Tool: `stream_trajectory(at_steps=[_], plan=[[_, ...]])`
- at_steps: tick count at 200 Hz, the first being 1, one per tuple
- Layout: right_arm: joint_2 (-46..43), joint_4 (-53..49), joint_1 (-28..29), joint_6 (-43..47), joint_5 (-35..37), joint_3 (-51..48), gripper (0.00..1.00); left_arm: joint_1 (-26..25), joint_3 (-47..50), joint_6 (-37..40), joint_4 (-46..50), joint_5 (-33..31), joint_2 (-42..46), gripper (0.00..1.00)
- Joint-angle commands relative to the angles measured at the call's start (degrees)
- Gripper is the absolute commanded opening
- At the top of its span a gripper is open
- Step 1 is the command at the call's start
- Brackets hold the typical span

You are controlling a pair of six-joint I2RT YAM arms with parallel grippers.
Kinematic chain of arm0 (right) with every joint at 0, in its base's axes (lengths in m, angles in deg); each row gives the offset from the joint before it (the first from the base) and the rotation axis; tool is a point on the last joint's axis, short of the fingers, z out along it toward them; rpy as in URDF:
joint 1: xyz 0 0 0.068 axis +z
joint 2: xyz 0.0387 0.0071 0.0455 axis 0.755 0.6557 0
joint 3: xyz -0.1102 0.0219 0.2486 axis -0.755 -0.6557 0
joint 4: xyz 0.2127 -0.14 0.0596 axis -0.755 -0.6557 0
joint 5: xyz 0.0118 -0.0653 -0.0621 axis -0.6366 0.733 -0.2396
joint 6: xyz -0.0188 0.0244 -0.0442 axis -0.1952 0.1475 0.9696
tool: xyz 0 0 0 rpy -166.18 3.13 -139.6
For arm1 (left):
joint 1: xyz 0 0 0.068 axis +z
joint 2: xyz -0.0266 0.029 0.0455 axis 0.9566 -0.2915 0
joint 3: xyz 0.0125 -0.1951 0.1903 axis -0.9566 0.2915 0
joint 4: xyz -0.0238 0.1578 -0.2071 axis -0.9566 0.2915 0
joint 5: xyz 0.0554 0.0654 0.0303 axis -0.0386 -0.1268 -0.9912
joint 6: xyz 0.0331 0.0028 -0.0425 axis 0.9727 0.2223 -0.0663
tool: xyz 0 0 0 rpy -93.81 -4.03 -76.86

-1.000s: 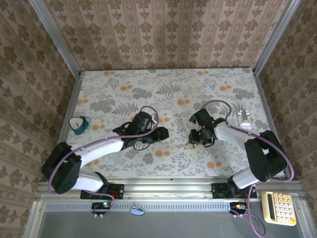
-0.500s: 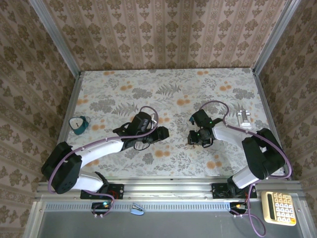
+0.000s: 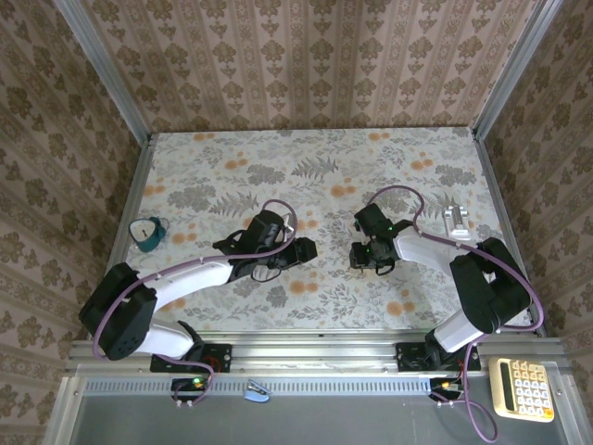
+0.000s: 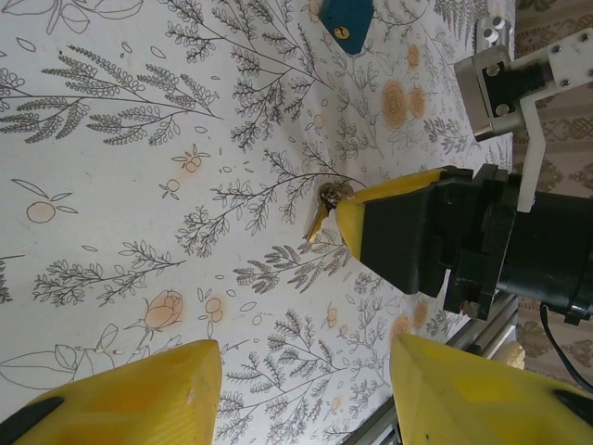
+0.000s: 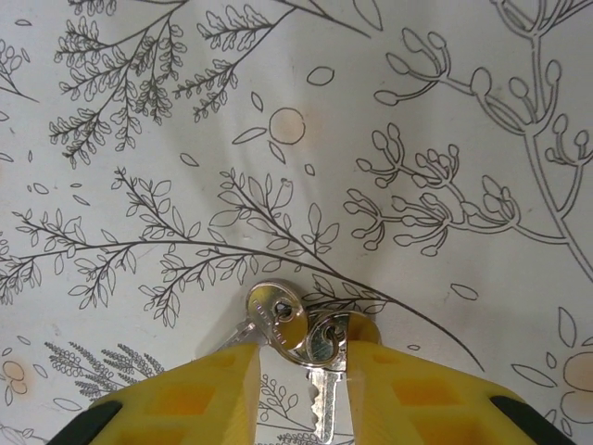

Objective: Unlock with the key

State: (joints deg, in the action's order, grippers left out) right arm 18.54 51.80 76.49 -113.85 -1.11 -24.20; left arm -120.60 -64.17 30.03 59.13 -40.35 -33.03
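The right tool [image 5: 301,362] is open around the keys [image 5: 278,313], low over the flowered surface [image 5: 417,111]. The bunch has not lifted clear of the surface. The left tool [image 4: 301,362] hovers close by, its fingers apart with nothing between them. A small blue lock [image 4: 346,17], as it appears to be, lies near the right tool, not yet touched. Judged from this, the key is not yet in hand. Carrying it to the lock, inserting it and turning it are all left to do.
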Motion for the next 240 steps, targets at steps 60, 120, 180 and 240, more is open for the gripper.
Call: stream_trajectory(at_steps=[60, 120, 180, 240], plan=[[0.5, -1.3, 1.2, 2.0, 3.5, 2.6, 0.31, 0.0, 0.7, -0.8, -1.4, 0.9, -0.6, 0.52], [3.9, 0.4, 1.5, 2.7, 5.5, 2.9, 0.26, 0.0, 1.1, -1.2, -2.0, 1.1, -0.6, 0.52], [4.2, 0.8, 3.1, 2.5, 6.9, 2.0, 0.06, -0.1, 1.6, -1.6, -2.8, 0.9, -0.6, 0.52], [-4.4, 1.2, 3.3, 1.0, 3.1, 2.2, 0.0, 0.8, 2.7, -1.7, -3.0, -0.1, 1.7, 0.52]])
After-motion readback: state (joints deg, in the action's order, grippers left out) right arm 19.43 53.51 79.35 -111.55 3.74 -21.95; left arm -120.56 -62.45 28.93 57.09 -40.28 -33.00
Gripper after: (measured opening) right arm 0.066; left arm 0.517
